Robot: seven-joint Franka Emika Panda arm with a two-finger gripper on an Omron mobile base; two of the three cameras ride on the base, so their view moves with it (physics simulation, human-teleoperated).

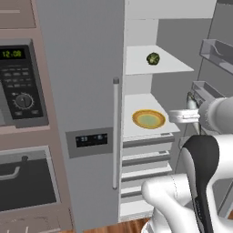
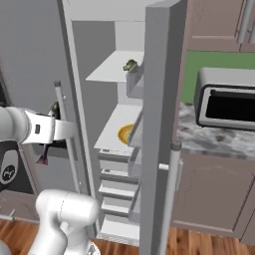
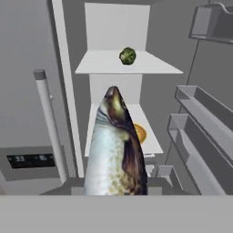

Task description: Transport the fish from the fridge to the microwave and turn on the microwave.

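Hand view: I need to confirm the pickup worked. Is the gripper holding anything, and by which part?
Yes: the fish, rising from between the fingers with its head pointing toward the fridge shelves. The hold is around its middle, hidden at the frame's bottom.

Fish (image 3: 116, 150) in gripper (image 2: 46, 149) before open fridge (image 1: 91, 91); plate (image 1: 149, 119) on shelf below vegetable (image 1: 153, 58); microwave (image 1: 20, 86) left of fridge.

A green vegetable (image 1: 153, 58) sits a shelf above the yellow plate (image 1: 148, 119).

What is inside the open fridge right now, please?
A green vegetable sits on the upper shelf and an empty yellow plate on the shelf below. The drawers' contents are hidden.
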